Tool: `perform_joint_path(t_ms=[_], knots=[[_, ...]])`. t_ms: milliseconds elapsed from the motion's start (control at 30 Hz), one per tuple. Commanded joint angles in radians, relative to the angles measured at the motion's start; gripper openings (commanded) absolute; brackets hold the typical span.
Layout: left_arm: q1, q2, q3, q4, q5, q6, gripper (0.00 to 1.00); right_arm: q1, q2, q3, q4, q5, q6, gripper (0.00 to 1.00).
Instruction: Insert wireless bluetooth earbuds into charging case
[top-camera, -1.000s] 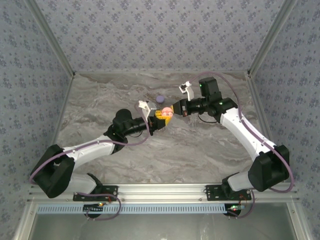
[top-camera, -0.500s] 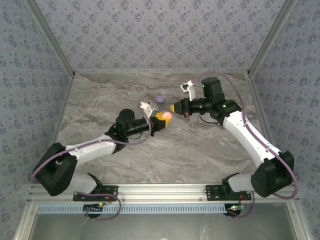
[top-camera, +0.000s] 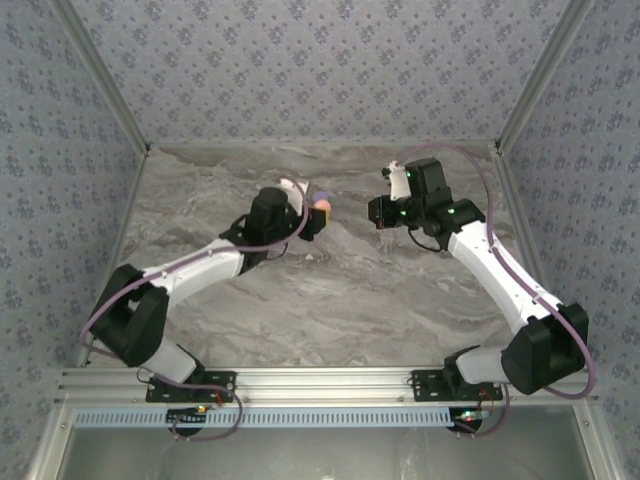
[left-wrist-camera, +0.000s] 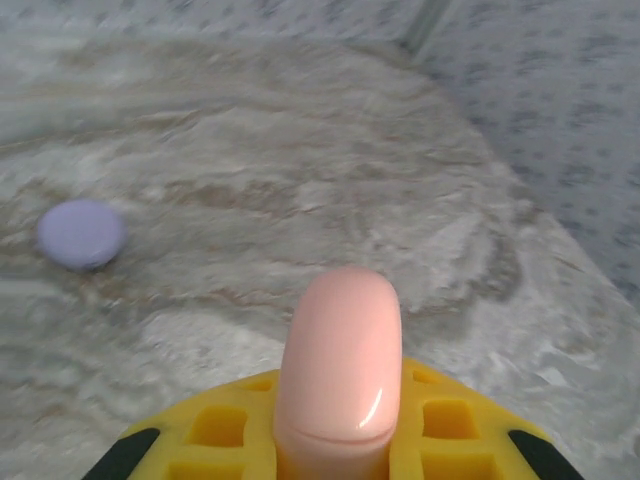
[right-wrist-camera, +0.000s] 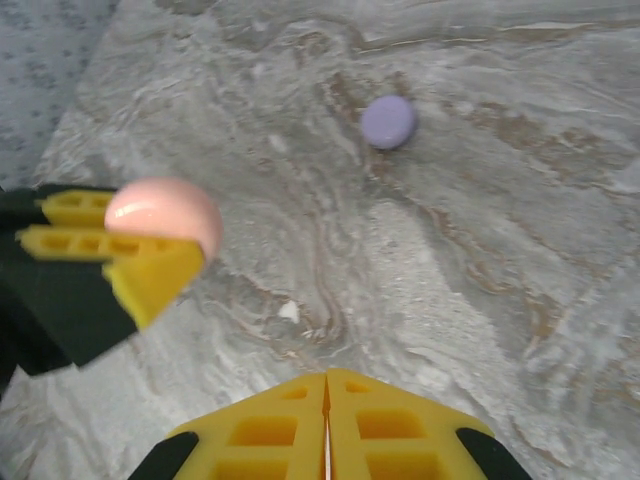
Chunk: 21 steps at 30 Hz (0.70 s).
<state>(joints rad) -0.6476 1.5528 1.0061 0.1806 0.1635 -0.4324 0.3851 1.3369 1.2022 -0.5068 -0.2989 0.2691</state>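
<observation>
left gripper, top view: My left gripper (top-camera: 318, 212) is raised over the back middle of the table (top-camera: 350, 290), pinching the pink case (top-camera: 323, 207).
right gripper, top view: My right gripper (top-camera: 376, 212) faces it from the right, clear of it. I cannot read its fingers from this height.
lilac case, top view: The lilac case (top-camera: 320, 196) lies on the marble just behind the left gripper's tip.
left gripper, left wrist view: The yellow fingers (left-wrist-camera: 225, 428) are clamped on either side of the pink case (left-wrist-camera: 340, 350). It stands edge-on and upright between them, with a seam line low on its face.
lilac case, left wrist view: It is a flat round disc at far left (left-wrist-camera: 82, 233), lying on the table well apart from what I hold.
right gripper, right wrist view: Both yellow fingers (right-wrist-camera: 260, 430) are pressed together, with only a hairline between them and nothing in them.
pink case, right wrist view: It sits at left in the other arm's yellow jaws (right-wrist-camera: 165, 212), blurred.
lilac case, right wrist view: It is alone on the marble, up and right of centre (right-wrist-camera: 388, 121).
earbuds: A whitish fleck (right-wrist-camera: 289, 312) lies on the table just in front of the left gripper. It is too small for me to say whether it is an earbud.
</observation>
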Motion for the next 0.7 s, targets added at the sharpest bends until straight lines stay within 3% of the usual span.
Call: perform_joint_path(t_ms=[0, 367, 667], knots=[[0.048, 0.100, 0.151, -0.332, -0.010, -0.111, 0.08, -0.011, -0.010, -0.036, -0.042, 0.072, 0.019, 0.10], [0.094, 0.396, 0.411, -0.521, 0.147, -0.121, 0.08, -0.018, -0.008, -0.067, -0.064, 0.092, 0.028, 0.12], [0.119, 0.520, 0.513, -0.554, 0.215, -0.135, 0.08, -0.020, 0.005, -0.073, -0.068, 0.087, 0.036, 0.12]])
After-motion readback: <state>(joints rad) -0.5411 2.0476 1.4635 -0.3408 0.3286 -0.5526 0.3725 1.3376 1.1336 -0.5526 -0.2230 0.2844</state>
